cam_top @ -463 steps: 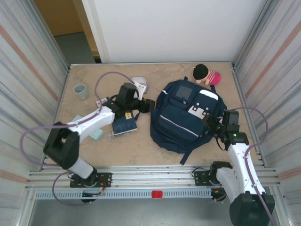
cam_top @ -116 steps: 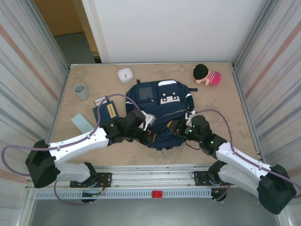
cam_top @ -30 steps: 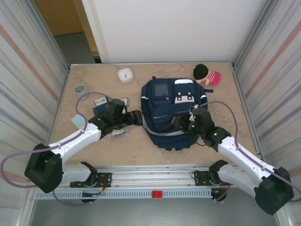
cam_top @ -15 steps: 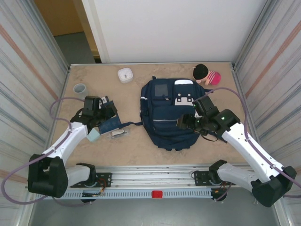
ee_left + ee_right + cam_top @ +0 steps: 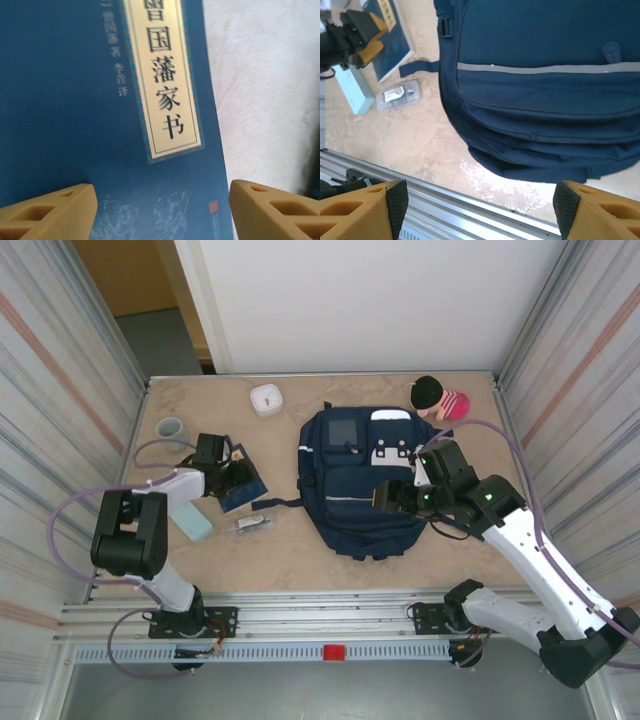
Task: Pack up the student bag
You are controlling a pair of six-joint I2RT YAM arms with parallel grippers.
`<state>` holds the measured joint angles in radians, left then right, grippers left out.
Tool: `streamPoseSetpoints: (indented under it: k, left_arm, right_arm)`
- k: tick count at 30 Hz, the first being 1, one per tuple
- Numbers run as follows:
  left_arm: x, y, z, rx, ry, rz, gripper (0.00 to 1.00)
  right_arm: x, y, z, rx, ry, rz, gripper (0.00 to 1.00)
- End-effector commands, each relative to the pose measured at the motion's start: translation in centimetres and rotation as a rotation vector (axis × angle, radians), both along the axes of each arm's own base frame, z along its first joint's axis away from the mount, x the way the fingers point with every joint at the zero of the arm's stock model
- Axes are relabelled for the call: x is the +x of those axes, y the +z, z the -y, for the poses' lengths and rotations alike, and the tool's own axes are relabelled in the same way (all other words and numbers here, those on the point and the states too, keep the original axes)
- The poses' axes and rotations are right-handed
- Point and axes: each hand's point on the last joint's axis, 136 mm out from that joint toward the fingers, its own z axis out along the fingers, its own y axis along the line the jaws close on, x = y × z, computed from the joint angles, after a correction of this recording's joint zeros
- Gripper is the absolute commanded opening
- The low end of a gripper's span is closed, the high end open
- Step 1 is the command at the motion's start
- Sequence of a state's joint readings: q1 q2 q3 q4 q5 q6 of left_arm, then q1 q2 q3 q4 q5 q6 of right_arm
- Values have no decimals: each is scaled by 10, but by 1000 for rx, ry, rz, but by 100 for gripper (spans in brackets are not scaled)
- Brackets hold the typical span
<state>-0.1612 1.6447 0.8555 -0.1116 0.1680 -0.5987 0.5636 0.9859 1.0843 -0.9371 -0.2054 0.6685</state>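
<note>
student bag laid flat mid-counter, both sets of jaws released.
nearest the arms, the bag's bottom end was turned toward the near edge, with its front pocket facing up. the right jaws were spread wide above its right side and nothing was gripped between them. to the left, a clear plastic case and a teal box were laid apart from the bag, and a dark strap was stretched toward the case. just beyond, the left jaws were spread over a navy book with a cream title label, not closed on it. farther back, a grey cup, a small white round item and a doll were set, the doll near the bag's far right corner.
</note>
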Motion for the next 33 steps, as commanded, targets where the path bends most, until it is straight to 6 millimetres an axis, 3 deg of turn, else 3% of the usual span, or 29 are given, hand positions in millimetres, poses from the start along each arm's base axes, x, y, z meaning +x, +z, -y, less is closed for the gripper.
streamPoseSetpoints:
  k: [1,5,8,13,18,20,25,33]
  left_arm:
    - [-12,-20,35,-44,-108,-60,71]
    - [-15,-15,60,-49,-174,-50,71]
    - [-11,9,63,-50,-187,-7,71]
    - [-9,65,41,-11,-146,97,74]
    - [-17,88,6,-94,-49,182,73]
    - [-23,88,-4,-109,-22,209,72]
    - [-36,75,-21,-141,30,167,72]
    - [-37,70,-30,-132,58,164,72]
  right_arm:
    - [18,2,-24,60,54,60,77]
    - [36,1,-42,71,93,93,76]
    - [52,0,-63,72,139,120,74]
    - [82,-8,-114,33,266,161,71]
    - [112,-31,-176,-68,418,211,71]
    - [123,-49,-196,-124,459,210,71]
    - [150,-85,-223,-179,478,224,71]
    - [172,-133,-275,-62,533,196,69]
